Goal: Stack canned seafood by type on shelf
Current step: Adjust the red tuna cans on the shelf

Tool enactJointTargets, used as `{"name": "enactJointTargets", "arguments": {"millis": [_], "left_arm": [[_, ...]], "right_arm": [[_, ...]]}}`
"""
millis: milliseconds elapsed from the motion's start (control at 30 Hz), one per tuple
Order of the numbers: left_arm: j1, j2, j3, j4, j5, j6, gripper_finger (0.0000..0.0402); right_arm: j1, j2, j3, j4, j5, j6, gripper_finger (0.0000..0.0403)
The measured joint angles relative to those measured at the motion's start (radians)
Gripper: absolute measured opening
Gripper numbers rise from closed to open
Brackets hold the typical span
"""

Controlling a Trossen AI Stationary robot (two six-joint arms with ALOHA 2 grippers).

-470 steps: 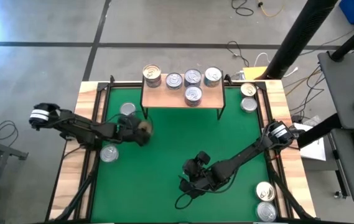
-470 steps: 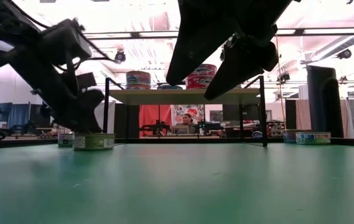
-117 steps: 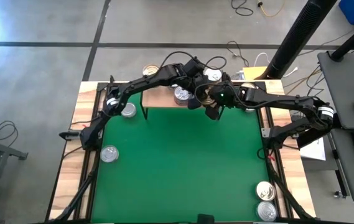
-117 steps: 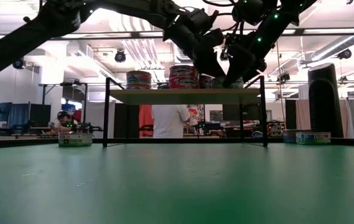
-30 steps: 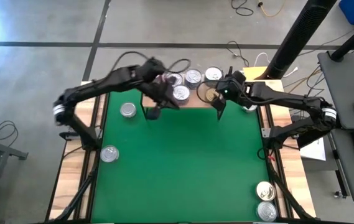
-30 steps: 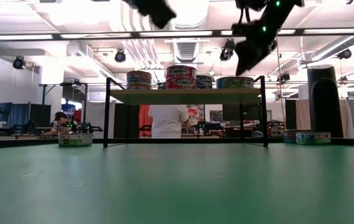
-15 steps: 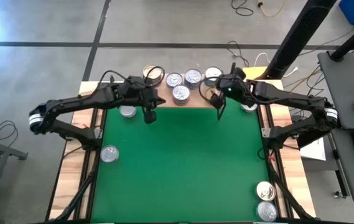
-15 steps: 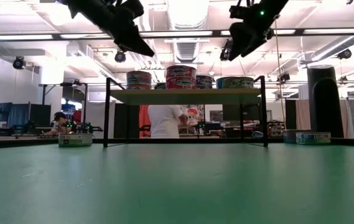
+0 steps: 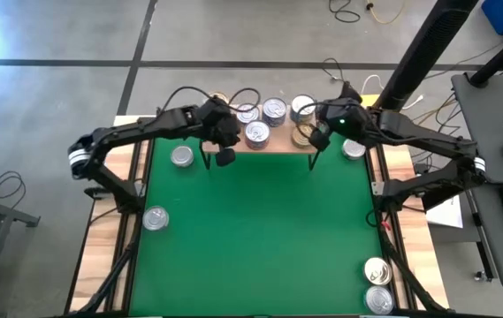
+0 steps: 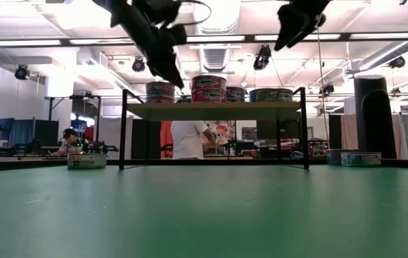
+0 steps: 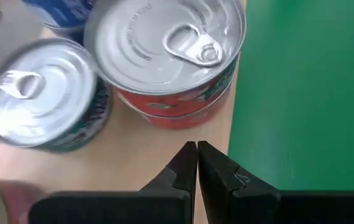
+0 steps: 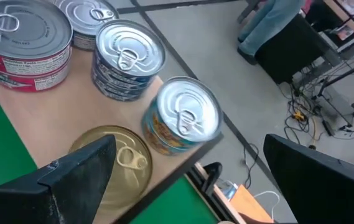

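While both arms reach over the far end of the green surface (image 9: 260, 238), the shelf (image 9: 278, 144) stands there against the far edge, a light-wood board on thin black legs, carrying most of the cans. Left end effector (image 9: 225, 156) hangs just off the shelf's near-left corner, fingers (image 11: 186, 163) pressed together and holding nothing; its wrist view looks down on a red-sided stack of two cans (image 11: 167, 62) at the board's near edge, with a darker-sided can (image 11: 40, 93) beside it. Right end effector (image 9: 315, 140) hovers above the shelf's right end, jaws spread wide and empty, one dark finger (image 12: 77, 171) low at each side of its wrist view. Below it sit a gold-topped can (image 12: 117, 158), a silver-topped can with an orange-and-blue label (image 12: 183, 121) and a blue-sided stack (image 12: 128, 59), all on the board. From the low view the red stack shows mid-shelf, taller than its neighbours. Loose cans off the shelf: one (image 9: 181, 156) just left of the shelf's left leg, one (image 9: 155, 217) near the left edge of the green, two (image 9: 354, 148) just right of the shelf, two (image 9: 377, 283) at the near-right corner. A person in a white shirt (image 10: 188, 139) stands in the room beyond the shelf.
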Motion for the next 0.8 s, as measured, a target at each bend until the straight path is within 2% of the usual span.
{"name": "enactJointTargets", "arguments": {"millis": [100,300,667,800], "left_arm": [[-0.001,0.042,0.019,-0.004,-0.003,0.006,0.0000],[0.003,0.109,0.078,-0.041,-0.103,0.012,0.0000],[0.002,0.145,0.114,-0.048,-0.089,0.030,0.0000],[0.002,0.146,0.112,-0.029,-0.022,0.026,0.0000]], "right_arm": [[0.000,-0.049,-0.006,-0.034,0.000,0.029,0.0400],[0.000,-0.134,-0.023,-0.121,0.000,0.140,0.0400],[0.000,-0.166,-0.025,-0.138,-0.002,0.178,0.0400],[0.000,-0.156,-0.031,-0.139,-0.003,0.178,0.0400]]}}
